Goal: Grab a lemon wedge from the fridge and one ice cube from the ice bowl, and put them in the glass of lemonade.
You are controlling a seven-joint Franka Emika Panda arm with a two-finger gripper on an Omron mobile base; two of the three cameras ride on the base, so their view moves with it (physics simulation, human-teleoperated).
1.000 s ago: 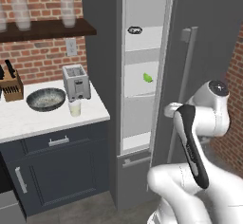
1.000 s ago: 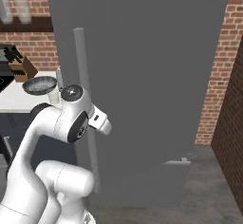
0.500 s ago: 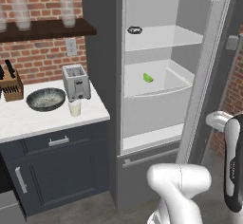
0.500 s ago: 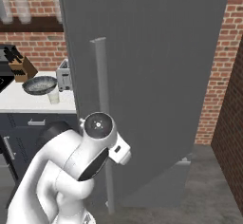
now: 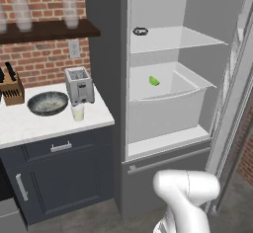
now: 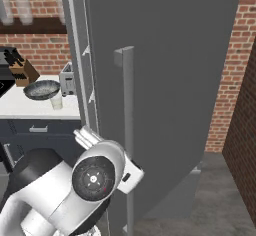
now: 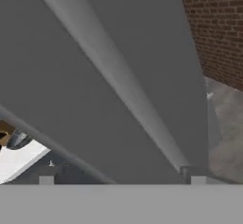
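No writing or brand can be read anywhere you look. You see the fridge (image 5: pixel 168 79) standing with its door (image 6: pixel 165 95) swung wide, white shelves and drawer exposed. The lemon wedge (image 5: pixel 154 81) lies on the middle shelf, toward the left and back; it is too small for you to tell which way its long axis points. On the top shelf sits a small dark ring (image 5: pixel 141 31). The door's long thin handle (image 6: pixel 128 130) runs vertically in the right base view and crosses the hand view as a pale diagonal bar. Two small grey finger tips (image 7: pixel 46 180) peek up at the bottom of the hand view, set well apart, one to each side of the handle's lower end, gripping nothing you can see. On the white surface (image 5: pixel 29 123) left of the fridge, the ice bowl (image 5: pixel 48 103) rests beside the toaster (image 5: pixel 79 85), with the glass of lemonade (image 5: pixel 77 112) just in front of the toaster. Your knife block (image 5: pixel 11 87) is cut off at the left edge.
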